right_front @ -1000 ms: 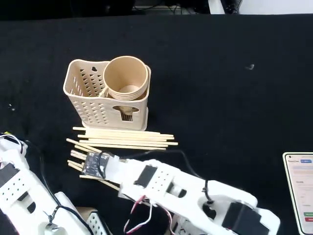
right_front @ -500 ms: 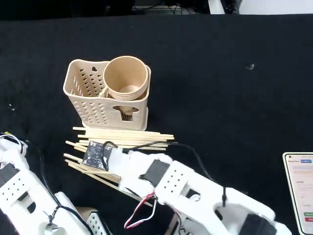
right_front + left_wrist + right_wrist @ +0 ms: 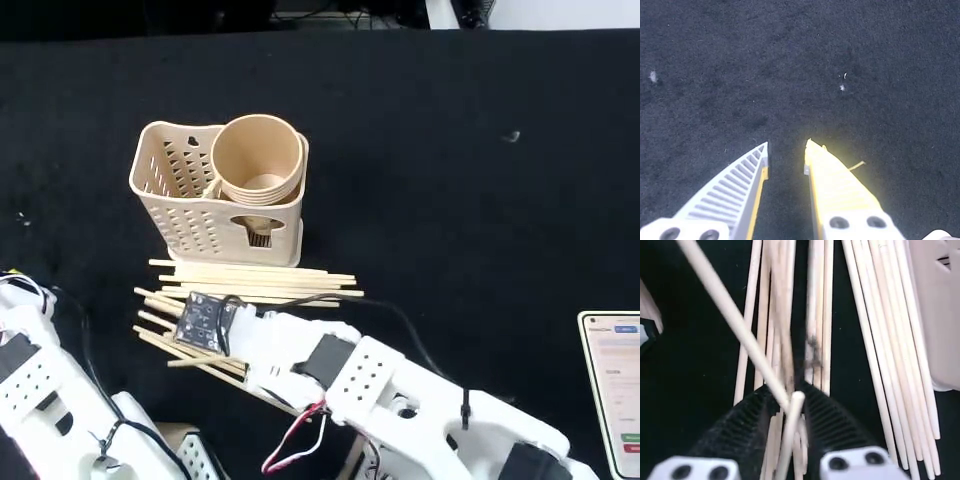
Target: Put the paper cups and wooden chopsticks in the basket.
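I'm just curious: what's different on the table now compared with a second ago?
The right arm has risen a little, with the right gripper still in the loose chopsticks, where it is shut on a few. That pile got stirred: one stick now lies crosswise. The basket, the paper cups in it, the neat row of chopsticks beside it and the left arm stayed put.
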Controlling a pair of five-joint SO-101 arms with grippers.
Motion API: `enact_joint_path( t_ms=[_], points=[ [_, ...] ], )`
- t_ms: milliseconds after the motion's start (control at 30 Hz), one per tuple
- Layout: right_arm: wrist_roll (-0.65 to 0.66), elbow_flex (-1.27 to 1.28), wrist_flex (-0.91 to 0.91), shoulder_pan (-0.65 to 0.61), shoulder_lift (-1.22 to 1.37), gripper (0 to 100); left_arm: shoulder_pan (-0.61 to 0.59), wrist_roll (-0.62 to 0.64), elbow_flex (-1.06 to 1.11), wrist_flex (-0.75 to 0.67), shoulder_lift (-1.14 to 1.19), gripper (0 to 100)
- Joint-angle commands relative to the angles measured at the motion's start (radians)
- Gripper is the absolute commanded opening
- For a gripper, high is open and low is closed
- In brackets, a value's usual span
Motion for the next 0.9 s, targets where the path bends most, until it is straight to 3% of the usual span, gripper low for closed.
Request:
enact_joint_path(
  t_ms=[0,467,667,867],
  points=[
    [0.011,-0.007,-0.023,0.017,-0.030,1.1,0.001,0.003,-0.022,-0.017,-0.015,13],
    [0.006,-0.096,-0.005,0.012,-0.010,1.6,0.001,0.003,-0.022,-0.017,-0.015,13],
    [0.012,-0.090,0.169,0.017,0.036,21.6,0.001,0.003,-0.024,-0.017,-0.015,13],
    [0.046,0.008,0.133,0.074,0.036,20.5,0.001,0.003,-0.024,-0.017,-0.015,13]
  ],
)
